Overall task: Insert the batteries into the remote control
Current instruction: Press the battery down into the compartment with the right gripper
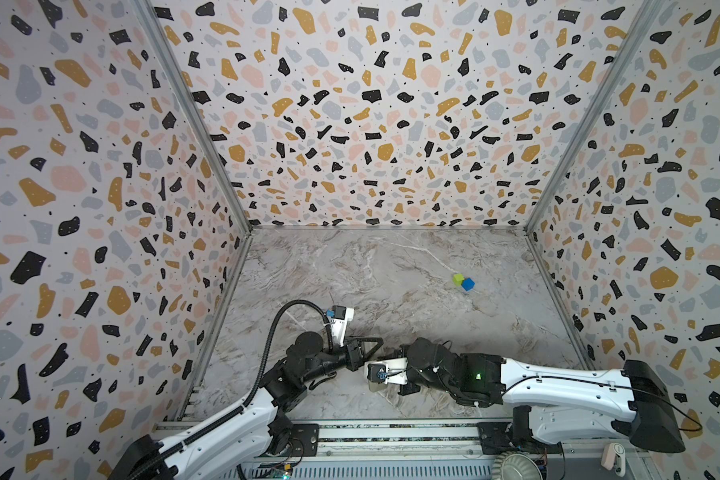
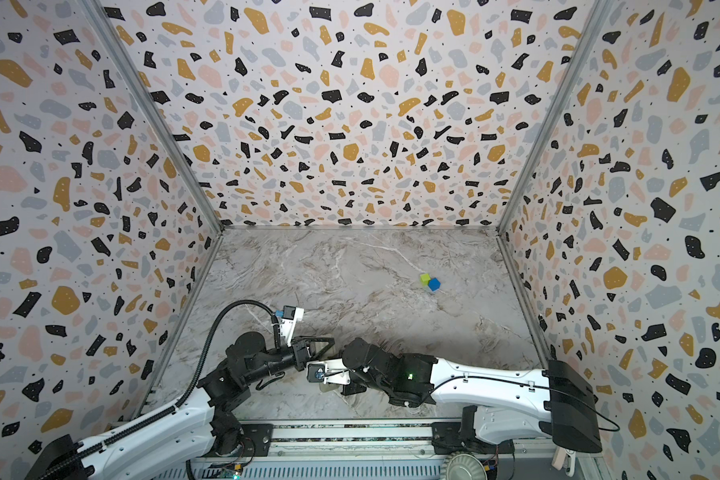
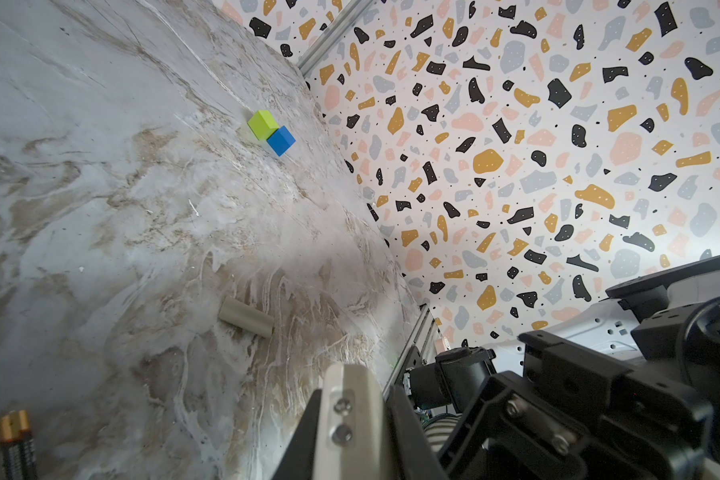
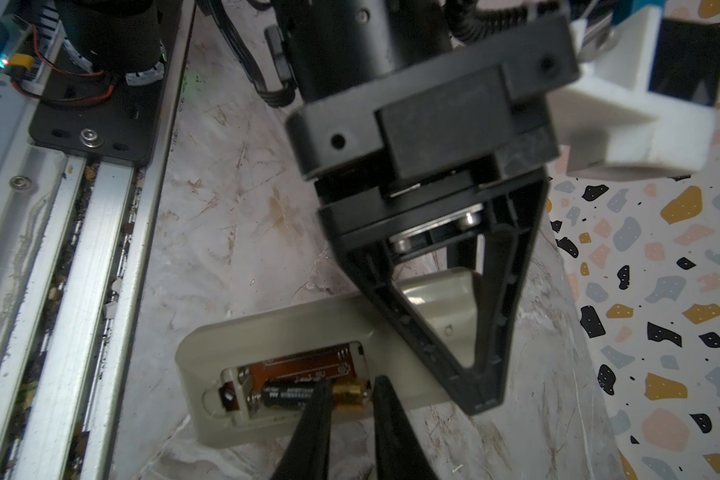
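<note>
Grip of the left hand (image 4: 481,400) is closed on the remote control (image 4: 308,328): one black finger lies across its pale back and the other is under it, so the handset is clamped from the side. In the left wrist view a pale edge shows squeezed between the two dark fingers. Close to this hand, on the bench (image 3: 100,208), lies a loose battery (image 3: 15,446), outside of the remote.

The remote is turned back upward and its battery bay (image 4: 308,365) stands open, at the end away from the left hand's fingers. One battery (image 4: 289,394) lies inside the bay, in the slot nearer to the right hand (image 4: 352,386), and its copper end points toward the left hand. The other slot shows a brown board.

The right hand hangs over the bay from the opposite side. Its fingers (image 4: 310,432) stand a little apart with the copper end of that battery between them; if they press on it or only stand beside it, I cannot tell.

A pale curved piece (image 3: 246,318) lies on the bench ahead of the left hand. Well beyond it, far ahead of both hands and to the right of the right hand, a green cube (image 3: 262,124) and a blue cube (image 3: 281,140) stand touching each other.
</note>
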`<state>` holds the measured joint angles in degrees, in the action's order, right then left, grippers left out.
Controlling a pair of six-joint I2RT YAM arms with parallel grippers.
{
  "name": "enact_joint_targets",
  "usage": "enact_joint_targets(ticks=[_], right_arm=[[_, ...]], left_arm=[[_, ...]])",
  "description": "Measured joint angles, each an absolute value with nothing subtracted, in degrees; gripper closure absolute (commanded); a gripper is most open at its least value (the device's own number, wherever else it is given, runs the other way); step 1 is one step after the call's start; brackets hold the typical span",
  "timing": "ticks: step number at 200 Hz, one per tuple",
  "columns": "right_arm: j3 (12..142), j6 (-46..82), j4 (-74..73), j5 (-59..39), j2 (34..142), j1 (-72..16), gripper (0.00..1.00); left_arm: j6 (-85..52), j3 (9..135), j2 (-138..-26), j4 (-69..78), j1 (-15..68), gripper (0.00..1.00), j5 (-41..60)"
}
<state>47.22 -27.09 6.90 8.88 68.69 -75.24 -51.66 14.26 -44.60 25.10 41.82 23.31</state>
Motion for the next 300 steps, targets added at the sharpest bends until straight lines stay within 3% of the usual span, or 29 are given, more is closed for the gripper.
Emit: enact_joint_targets(ticks=[300], right_arm=[[49.36,-27.31,8.36,4.73,75.7,-73.6,0.9]], left_arm=[[-49.65,14.0,-43.99,17.54,41.78,1.0,20.25]])
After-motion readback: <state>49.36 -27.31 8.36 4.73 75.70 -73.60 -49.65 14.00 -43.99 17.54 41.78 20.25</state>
